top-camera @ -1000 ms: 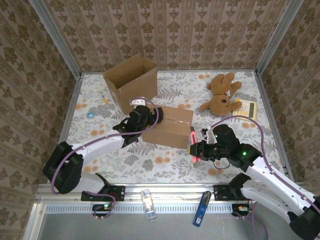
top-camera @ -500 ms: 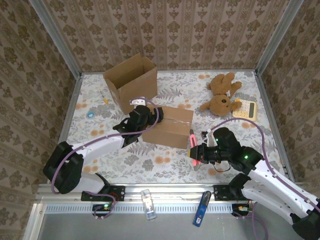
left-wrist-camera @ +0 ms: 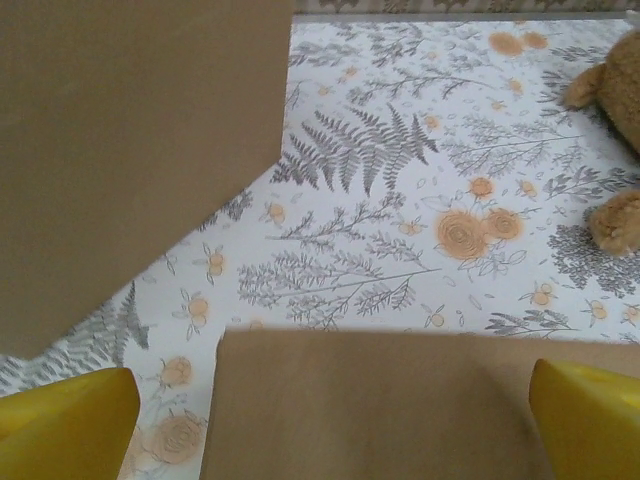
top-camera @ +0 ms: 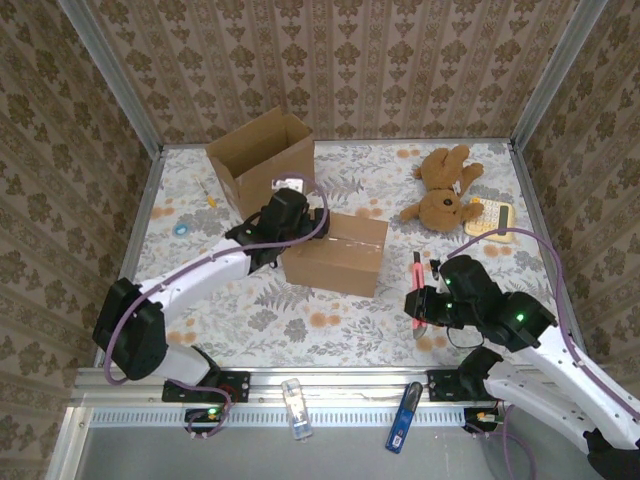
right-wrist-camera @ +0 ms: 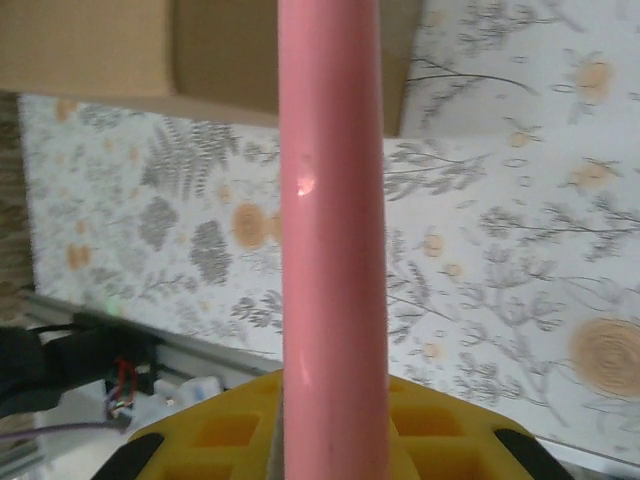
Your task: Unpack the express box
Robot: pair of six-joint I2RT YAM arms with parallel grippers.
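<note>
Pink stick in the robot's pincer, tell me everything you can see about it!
The pink stick is long, straight and smooth, and looks like plastic, with one tiny nick on its side. The right pincer is shut around its middle. It points away from the robot, just right of the closed cardboard box, not touching it.
</note>
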